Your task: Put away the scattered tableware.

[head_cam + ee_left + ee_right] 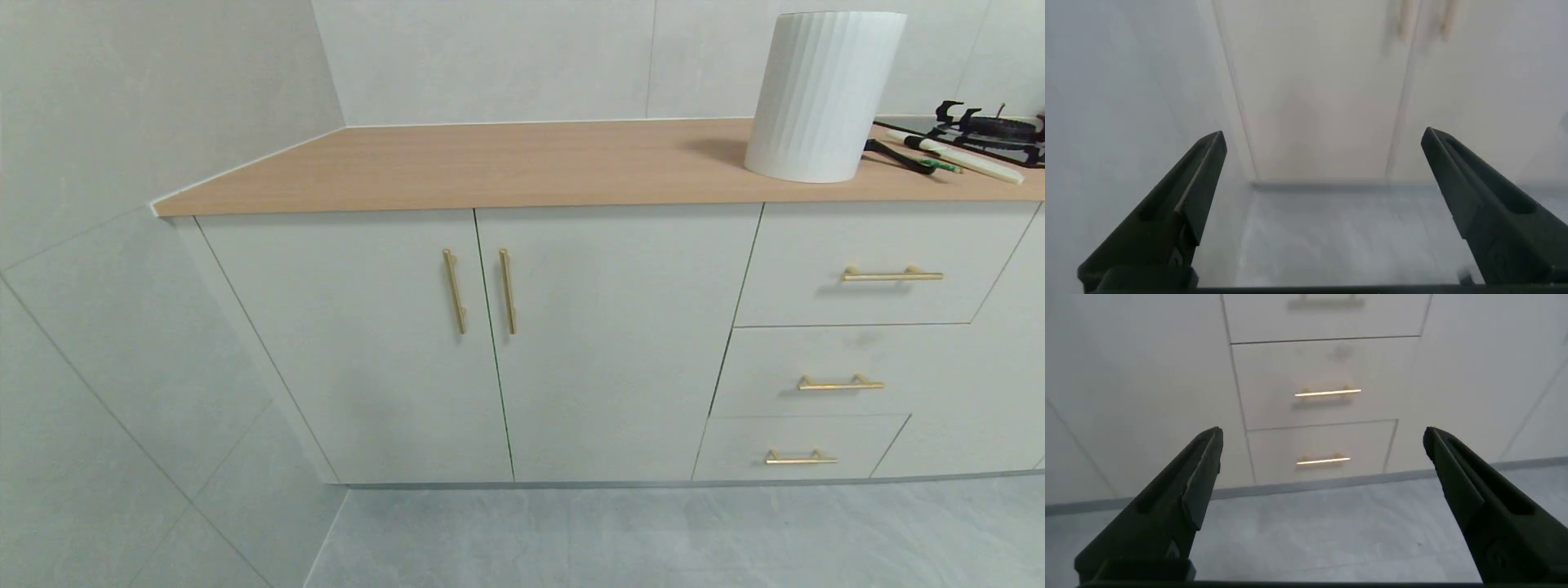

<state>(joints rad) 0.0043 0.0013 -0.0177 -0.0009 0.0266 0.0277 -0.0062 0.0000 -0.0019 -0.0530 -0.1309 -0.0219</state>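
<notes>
Plainly the cabinet [612, 343] takes up most of the head view, with two doors on the left and a stack of drawers [849, 327] on the right, all under a wooden counter [490, 163]. On the counter's right part stands a tall white ribbed holder [820, 94], which is probably where the tableware should go. Just right of the holder, at the edge of a black burner [1000, 129], lie the utensils [963, 159]. They are a cream-handled piece, a black-handled piece and something with a green tip, bunched close together. Their long axes run from behind the holder's base out towards the counter's right front edge, so they lie flat and nearly side-on to the robot. The left gripper [1323, 137] hangs low before the doors with its fingers spread wide and nothing between them. The right gripper [1323, 434] is likewise wide open and bare, and it faces the lower drawers near the floor. The utensils sit above those drawers, so the right arm looks the nearer one, and it would have to go well up and to the right to reach them
</notes>
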